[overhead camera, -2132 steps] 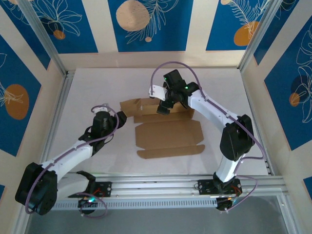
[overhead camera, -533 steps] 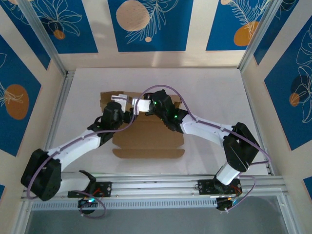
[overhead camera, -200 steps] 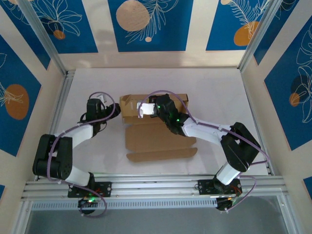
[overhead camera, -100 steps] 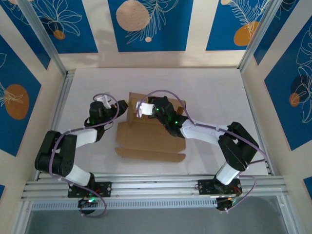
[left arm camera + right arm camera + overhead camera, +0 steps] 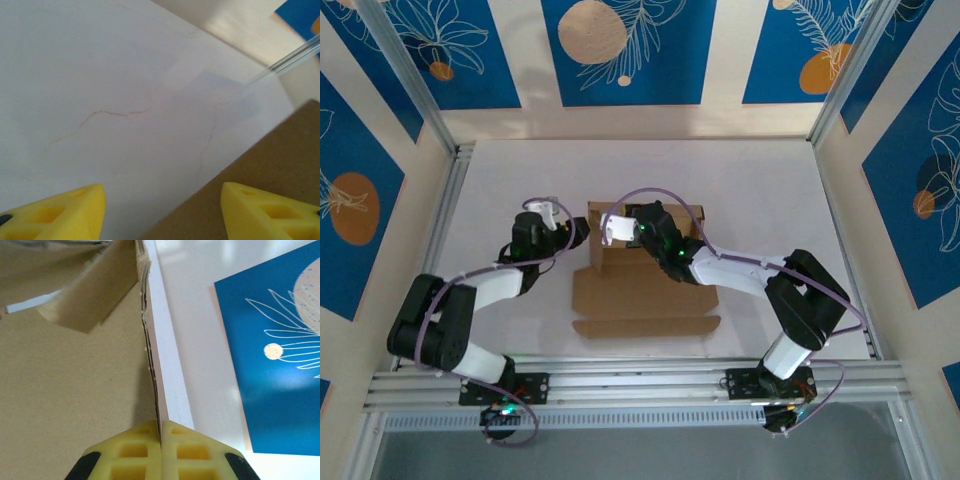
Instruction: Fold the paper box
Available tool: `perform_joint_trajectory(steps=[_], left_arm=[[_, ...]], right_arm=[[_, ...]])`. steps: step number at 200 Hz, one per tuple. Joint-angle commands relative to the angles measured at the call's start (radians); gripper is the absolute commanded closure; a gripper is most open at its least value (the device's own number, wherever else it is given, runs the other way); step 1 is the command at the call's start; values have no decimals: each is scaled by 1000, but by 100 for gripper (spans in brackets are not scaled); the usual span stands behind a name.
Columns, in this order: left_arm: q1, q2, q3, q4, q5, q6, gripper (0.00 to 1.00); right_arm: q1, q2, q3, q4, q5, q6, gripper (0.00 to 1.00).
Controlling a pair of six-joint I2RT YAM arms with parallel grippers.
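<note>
Pinching 1 upright wall of the paper box (image 5: 645, 295), the right gripper (image 5: 161, 432) has its 2 yellow fingers (image 5: 135, 450) pressed together on the thin cardboard edge. The box sits around the middle of the table (image 5: 770, 190). Its far part is raised into walls, while its near panel and flap lie flat toward the near edge. The left gripper (image 5: 162, 210) hangs at the box's left side with jaws spread apart, holding nothing. 1 brown corner of cardboard reaches in beside 1 of its fingers, and white tabletop shows across the rest of the gap.
</note>
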Motion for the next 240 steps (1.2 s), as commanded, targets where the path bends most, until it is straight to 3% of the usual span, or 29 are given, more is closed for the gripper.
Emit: perform_joint_trajectory(steps=[1,32,82,187,240], left_arm=[[-92,-94,56,-168,-72,257,37],[-127,-137,59,-263,-162,342,37],[-132,-135,59,-243,-168,397,34],[-128,-90,96,-224,39,571,27],[-62,-55,133,-242,210,584,26]], right_arm=[[10,12,21,-12,-89,42,100],[5,30,38,4,-59,31,100],[1,16,35,35,-61,7,100],[-24,3,66,11,-88,-6,100],[-36,-12,66,10,-101,-11,100]])
